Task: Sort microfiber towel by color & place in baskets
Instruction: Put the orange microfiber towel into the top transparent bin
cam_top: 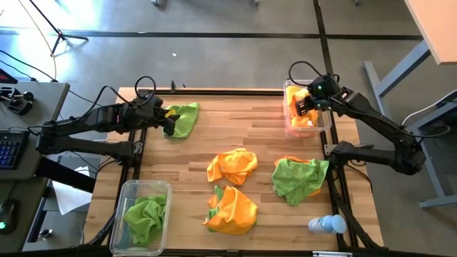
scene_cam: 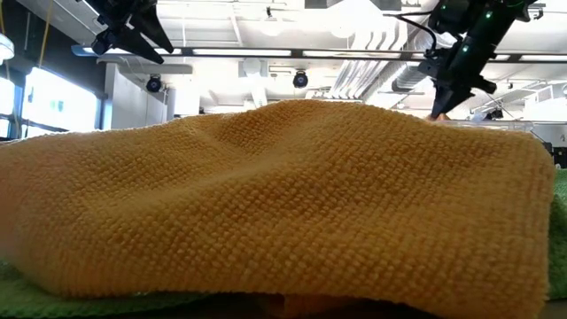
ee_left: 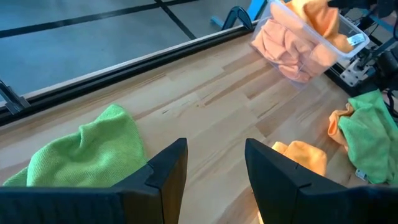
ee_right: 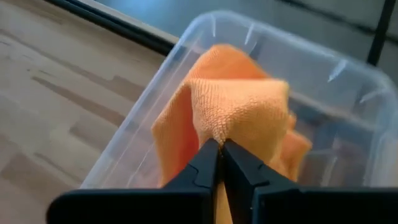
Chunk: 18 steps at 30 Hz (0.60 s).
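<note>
On the left side of the table, we are hovering our left gripper (cam_top: 170,120) at the far edge with its fingers (ee_left: 166,169) apart and empty, just beside a lime green towel (cam_top: 186,118) that is lying crumpled on the wood. If we are closing on only a thin fold, the floppy cloth is likely slipping out as we lift, or trailing and missing the near-left basket (cam_top: 128,191), which is already holding one green towel (cam_top: 146,216). Toward the middle, two orange towels (cam_top: 232,165) are sitting bunched up, the nearer one (cam_top: 231,209) showing a bit of green at its edge, so we are risking carrying two colours together if that green is a separate cloth tucked beneath; we cannot tell. Right of them, another green towel (cam_top: 300,176) is lying over an orange one (cam_top: 288,161), and a careless grab there is risking the same mix-up. Near the front right edge a small clear bottle (cam_top: 327,225) is lying, which a low sweep could knock. At the far right, our right gripper (ee_right: 221,149) is poised over the far-right basket (ee_right: 348,68), fingers pinched together on an orange towel (ee_right: 239,109); the cloth is looking soft, looped and thick, draping in folds, and it could be catching on the rim or clinging to the fingers when we are letting go.
</note>
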Tool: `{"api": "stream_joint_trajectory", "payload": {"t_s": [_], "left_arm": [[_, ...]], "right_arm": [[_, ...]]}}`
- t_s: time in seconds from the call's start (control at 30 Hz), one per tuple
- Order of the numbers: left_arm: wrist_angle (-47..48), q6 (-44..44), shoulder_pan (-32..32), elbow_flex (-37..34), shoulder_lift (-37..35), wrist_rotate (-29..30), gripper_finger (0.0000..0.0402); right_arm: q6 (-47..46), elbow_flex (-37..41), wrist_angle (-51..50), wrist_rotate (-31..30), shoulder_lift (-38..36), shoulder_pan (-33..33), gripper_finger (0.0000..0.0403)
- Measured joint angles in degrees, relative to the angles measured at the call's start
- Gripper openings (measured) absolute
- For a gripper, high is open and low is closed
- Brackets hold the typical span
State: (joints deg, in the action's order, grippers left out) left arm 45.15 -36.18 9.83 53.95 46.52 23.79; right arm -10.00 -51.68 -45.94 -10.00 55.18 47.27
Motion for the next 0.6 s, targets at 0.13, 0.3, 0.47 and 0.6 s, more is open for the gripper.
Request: {"api": "stream_joint_trajectory", "payload": {"t_s": [0.13,0.3,0.47,0.6], "left_arm": [[0.0,-0.81,-0.01,0.0,0.0,-0.02,0.0149],[0.0,-1.12,-0.01,0.0,0.0,-0.04,0.0149],[0.0,-1.16,0.01,0.0,0.0,-0.07,0.0149],[-0.02,-1.22,0.0,0.0,0.0,-0.87,0.0149]], "right_arm": [[3.83,0.0,1.03,-1.77,0.0,0.02,0.0026],[13.26,-0.02,-3.3,-0.33,2.1,0.1,0.0005],[21.69,-0.02,-6.96,0.43,7.9,0.1,0.0002],[25.69,-0.02,-7.12,-3.21,13.01,0.23,0.0002]]}}
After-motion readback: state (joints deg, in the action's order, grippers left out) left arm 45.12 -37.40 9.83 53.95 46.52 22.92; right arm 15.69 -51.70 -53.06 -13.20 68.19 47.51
